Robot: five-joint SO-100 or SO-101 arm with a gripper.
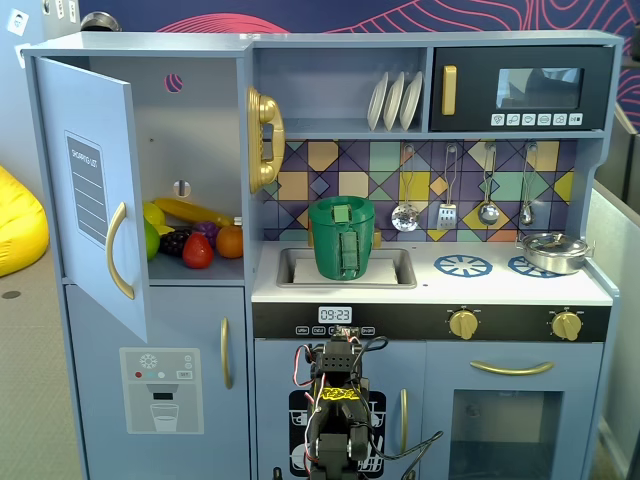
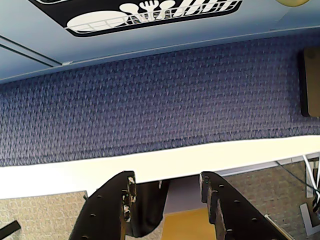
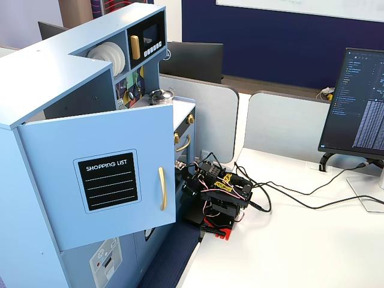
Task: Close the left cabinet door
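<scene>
Fixed view, front: the door (image 1: 90, 190) stands swung wide open at upper left, its long axis and gold handle (image 1: 117, 250) vertical. My arm (image 1: 338, 400) sits folded low at centre, so the door lies up and to the left of me.

Wrist view: my jaws (image 2: 167, 192) are parted, holding nothing, aimed down at blue carpet (image 2: 150, 105).

Fixed view, side: the door (image 3: 102, 180) projects outward, to the left of my folded arm (image 3: 217, 195).
</scene>
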